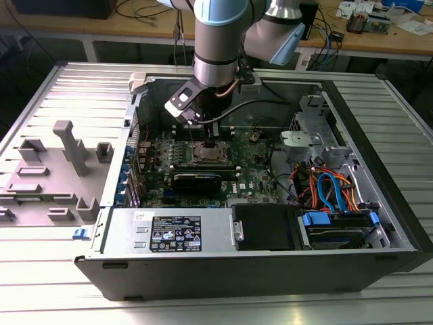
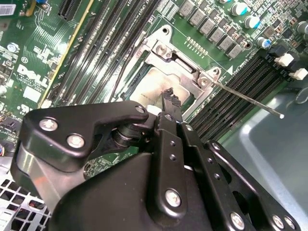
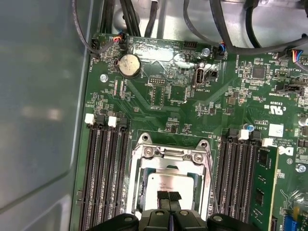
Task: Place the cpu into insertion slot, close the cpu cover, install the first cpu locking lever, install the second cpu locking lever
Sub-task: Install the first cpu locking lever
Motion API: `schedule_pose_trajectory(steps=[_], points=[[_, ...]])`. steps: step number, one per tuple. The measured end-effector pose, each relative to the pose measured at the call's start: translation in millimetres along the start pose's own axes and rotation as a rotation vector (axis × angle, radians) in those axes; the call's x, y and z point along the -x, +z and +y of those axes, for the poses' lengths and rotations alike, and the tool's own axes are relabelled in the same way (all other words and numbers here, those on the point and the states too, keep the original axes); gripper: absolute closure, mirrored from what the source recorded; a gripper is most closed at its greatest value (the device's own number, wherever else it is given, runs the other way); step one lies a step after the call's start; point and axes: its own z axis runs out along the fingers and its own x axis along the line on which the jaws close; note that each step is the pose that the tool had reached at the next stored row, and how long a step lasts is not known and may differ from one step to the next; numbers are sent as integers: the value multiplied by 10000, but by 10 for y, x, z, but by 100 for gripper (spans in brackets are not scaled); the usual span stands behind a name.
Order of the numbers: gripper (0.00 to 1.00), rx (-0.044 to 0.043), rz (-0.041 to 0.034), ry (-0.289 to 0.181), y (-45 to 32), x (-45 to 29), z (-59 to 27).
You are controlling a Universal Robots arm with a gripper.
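The insertion slot (image 1: 206, 154) sits in the green board inside the open computer case. In both wrist views the cpu (image 3: 166, 182) (image 2: 150, 86) lies in it, its silvery top showing through the window of the cpu cover (image 3: 168, 158) (image 2: 179, 62), which lies flat over it. My gripper (image 3: 169, 196) (image 2: 171, 100) (image 1: 211, 137) hangs straight above the cpu, fingertips shut together with nothing between them, at or just over its top. A thin locking lever (image 2: 248, 99) (image 3: 211, 180) runs from the socket's corner, its free end standing out over the memory slots.
Long black memory slots (image 3: 103, 173) (image 3: 238, 168) flank the socket closely. A black graphics card (image 1: 196, 180), the power supply (image 1: 172, 233) and bundled cables (image 1: 331, 189) fill the case's near side. A grey fixture plate (image 1: 54, 169) lies at the exterior view's left.
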Motion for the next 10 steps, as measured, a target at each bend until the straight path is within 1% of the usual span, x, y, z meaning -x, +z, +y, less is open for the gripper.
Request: schedule_pose_trajectory(steps=[6,8,10], points=[[89,1,6,-55,-7,1,0],[89,0,2,-421,-8,2,0],[89,-2,0,-606,-10,5,-1]])
